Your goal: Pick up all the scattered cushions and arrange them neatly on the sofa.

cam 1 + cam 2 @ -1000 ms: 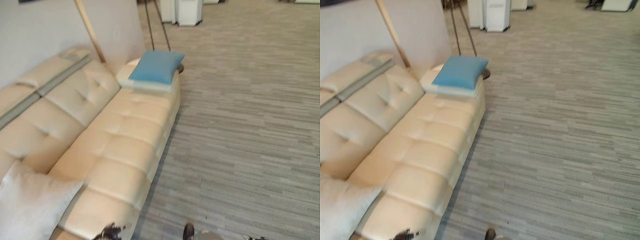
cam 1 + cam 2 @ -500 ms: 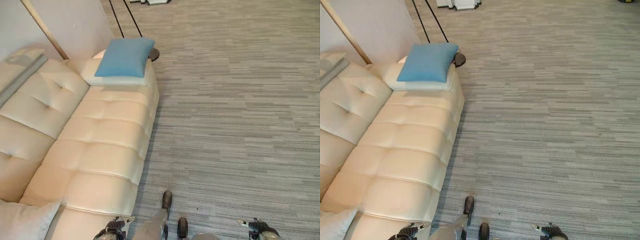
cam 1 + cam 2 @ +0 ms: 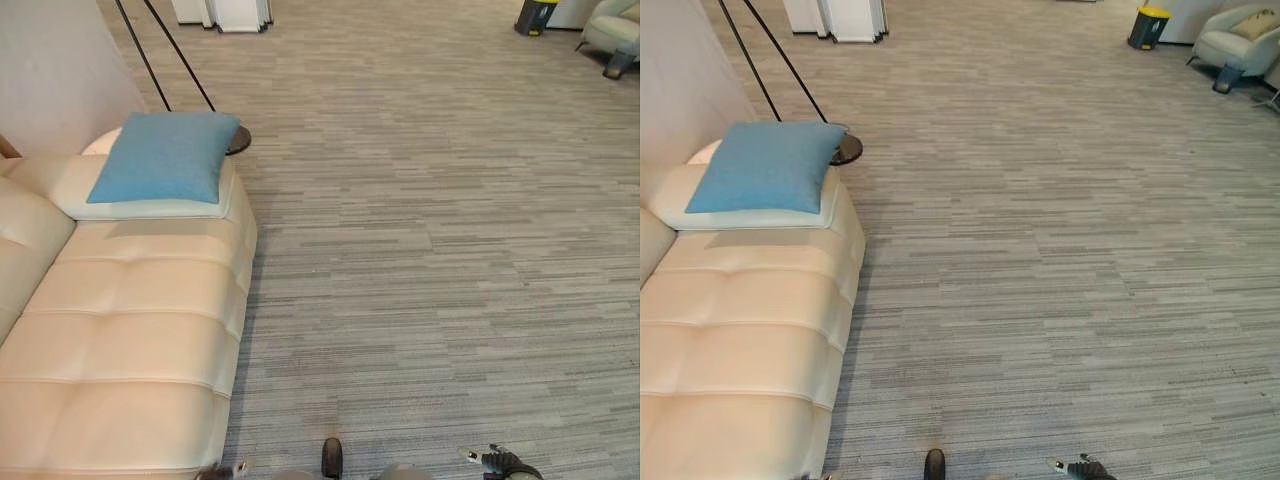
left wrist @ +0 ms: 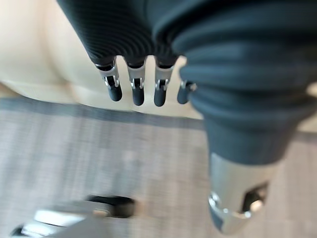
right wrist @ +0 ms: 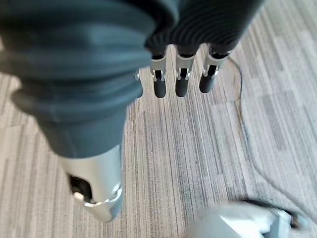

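Blue cushion (image 3: 165, 157) lies on a cream cushion (image 3: 140, 205) at the far end of the cream tufted sofa (image 3: 130, 340) in the eye views, with grey striped carpet (image 3: 1060, 260) beside it and a pale armchair (image 3: 1235, 35) well apart at the far right. Left wrist view: the left hand (image 4: 148, 59) hangs with fingers (image 4: 134, 89) straight and relaxed, holding nothing, over the sofa's edge. Right wrist view: the right hand (image 5: 193, 44) hangs the same way, empty, above the carpet.

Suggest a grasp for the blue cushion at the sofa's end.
Probably pinch the blue cushion at its corner nearest the floor lamp base, coming from the carpet side: it lies flat on a cream cushion, that edge overhanging free.
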